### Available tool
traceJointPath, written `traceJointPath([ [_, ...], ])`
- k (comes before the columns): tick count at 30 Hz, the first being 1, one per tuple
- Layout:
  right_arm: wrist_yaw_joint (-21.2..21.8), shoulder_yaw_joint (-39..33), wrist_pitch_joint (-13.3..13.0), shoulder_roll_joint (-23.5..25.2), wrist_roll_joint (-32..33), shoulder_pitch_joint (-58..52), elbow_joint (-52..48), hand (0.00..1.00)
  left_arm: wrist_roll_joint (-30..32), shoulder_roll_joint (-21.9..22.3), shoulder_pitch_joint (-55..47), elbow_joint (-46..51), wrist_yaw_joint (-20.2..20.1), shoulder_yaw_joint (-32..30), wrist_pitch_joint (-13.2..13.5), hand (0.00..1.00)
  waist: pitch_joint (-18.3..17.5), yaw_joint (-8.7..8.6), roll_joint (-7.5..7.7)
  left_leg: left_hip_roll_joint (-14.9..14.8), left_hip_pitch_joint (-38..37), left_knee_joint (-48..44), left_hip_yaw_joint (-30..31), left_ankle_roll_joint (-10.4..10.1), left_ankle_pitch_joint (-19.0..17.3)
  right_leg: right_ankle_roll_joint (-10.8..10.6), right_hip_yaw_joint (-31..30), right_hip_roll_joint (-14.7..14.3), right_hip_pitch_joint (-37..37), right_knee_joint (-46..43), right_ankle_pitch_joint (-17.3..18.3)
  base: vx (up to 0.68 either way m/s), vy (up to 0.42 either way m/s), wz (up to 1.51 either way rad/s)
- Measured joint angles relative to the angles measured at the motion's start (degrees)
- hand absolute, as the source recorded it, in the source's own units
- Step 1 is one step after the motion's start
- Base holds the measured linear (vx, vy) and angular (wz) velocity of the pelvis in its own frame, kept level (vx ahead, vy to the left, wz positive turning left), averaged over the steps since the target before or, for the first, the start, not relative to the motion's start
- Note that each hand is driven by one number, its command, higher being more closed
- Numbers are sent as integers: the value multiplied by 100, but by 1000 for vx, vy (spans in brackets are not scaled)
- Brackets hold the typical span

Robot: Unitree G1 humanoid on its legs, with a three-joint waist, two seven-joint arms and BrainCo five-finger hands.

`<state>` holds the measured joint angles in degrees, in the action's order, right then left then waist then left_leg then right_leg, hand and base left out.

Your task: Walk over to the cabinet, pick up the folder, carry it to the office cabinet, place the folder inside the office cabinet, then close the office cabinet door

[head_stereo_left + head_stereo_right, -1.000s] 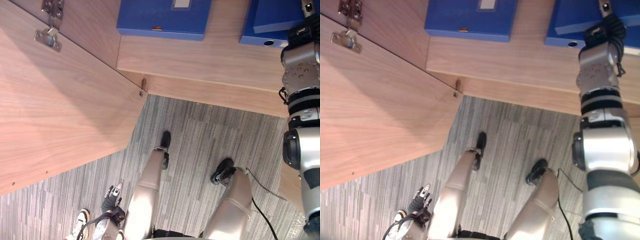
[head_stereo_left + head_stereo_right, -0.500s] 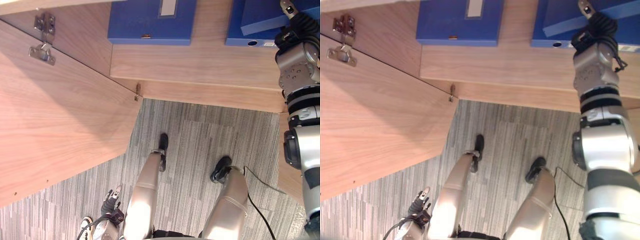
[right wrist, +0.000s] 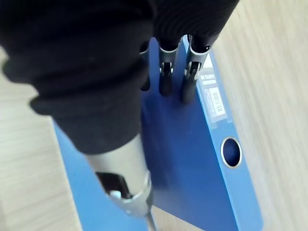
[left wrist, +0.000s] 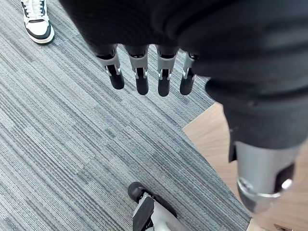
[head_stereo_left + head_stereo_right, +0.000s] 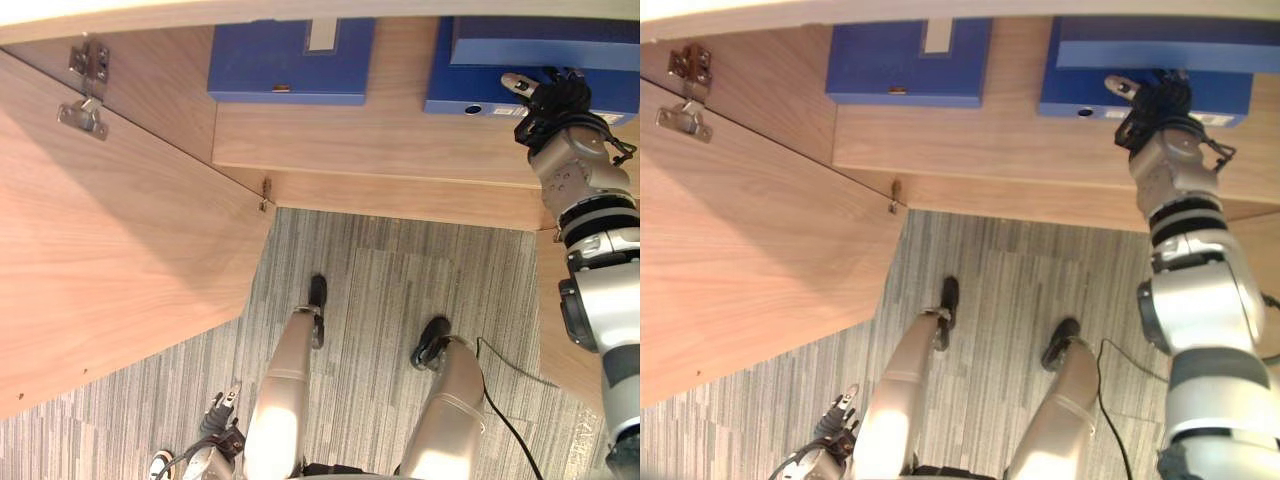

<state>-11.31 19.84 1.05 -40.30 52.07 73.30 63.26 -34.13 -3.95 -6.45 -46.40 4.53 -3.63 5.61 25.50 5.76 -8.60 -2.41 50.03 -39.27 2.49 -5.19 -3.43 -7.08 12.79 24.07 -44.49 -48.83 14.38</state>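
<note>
— Two hands on this robot. What is the right hand (image 5: 548, 100) doing?
— It is up at the wooden shelf (image 5: 380, 140). Its fingers (image 3: 166, 79) are straight, side by side, and curled round nothing. The thumb (image 3: 126, 187) sticks out apart from them.
— What is under it?
— The blue folder (image 3: 192, 154). It lies flat on the shelf, right below the fingers, with a round hole in its narrow side. I cannot tell if the fingertips touch it.
— Anything else near that hand?
— A second blue folder (image 5: 290, 62) lies on the same shelf, well apart, over on the hand's left side. Past that, the cabinet door (image 5: 120, 240) stands wide open, with a metal hinge (image 5: 82, 112) on it.
— And the left hand (image 4: 139, 72)?
— It hangs low, far from the shelf. Its fingers are straight too and hold nothing. Grey carpet (image 4: 62, 144) is below them, and a person's white and black shoe (image 4: 36, 21) stands close by.
</note>
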Motion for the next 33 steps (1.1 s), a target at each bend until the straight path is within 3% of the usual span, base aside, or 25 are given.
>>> traceJointPath([
  [6,272,69,173,-2,-1206,-110,26,0,92,-9,24,-119,-16,-115,12,0,-59,-18,102,-40,-6,46,-25,0,0,-8,8,-48,10,116,-54,34,28,-4],
  [11,447,269,296,-5,-2848,-125,-25,0,218,-23,59,-235,-94,-183,44,0,-87,-27,158,-80,-38,72,-32,2,1,-8,38,-100,64,222,-114,9,12,-3],
  [14,284,53,372,-5,-4670,-655,-1042,0,254,-25,59,-244,-120,-188,82,0,-92,-34,170,-91,-43,79,-42,4,0,-11,37,-117,74,264,-135,6,10,-1],
  [16,22,-323,488,7,-6908,-1340,-2310,0,344,-26,58,-239,-107,-186,166,0,-88,-43,176,-95,-63,126,-76,16,8,-25,23,-128,78,336,-175,24,37,-5],
  [19,-293,-804,627,10,-8312,-1817,-3006,0,476,-28,59,-225,-94,-189,254,0,-79,-47,195,-90,-181,233,-142,38,21,-50,-12,-133,167,469,-233,23,34,-6],
  [24,-844,-1385,928,11,-9402,-2088,-3451,0,497,-45,60,-171,-46,-188,304,0,-73,-117,222,-92,-217,329,-177,64,32,-69,-34,-159,189,625,-309,26,33,-5],
  [26,-1085,-1664,1108,10,-9427,-2130,-3547,0,510,-43,61,-77,-38,-184,349,0,-69,-119,227,-91,-216,357,-178,67,34,-79,-34,-163,189,666,-325,0,0,0],
  [33,-1398,-1851,1232,16,-9534,-2332,-3902,0,508,-39,66,-23,-23,-173,399,0,-69,-122,228,-104,-233,390,-188,67,34,-78,-36,-185,196,726,-339,0,0,0],
])
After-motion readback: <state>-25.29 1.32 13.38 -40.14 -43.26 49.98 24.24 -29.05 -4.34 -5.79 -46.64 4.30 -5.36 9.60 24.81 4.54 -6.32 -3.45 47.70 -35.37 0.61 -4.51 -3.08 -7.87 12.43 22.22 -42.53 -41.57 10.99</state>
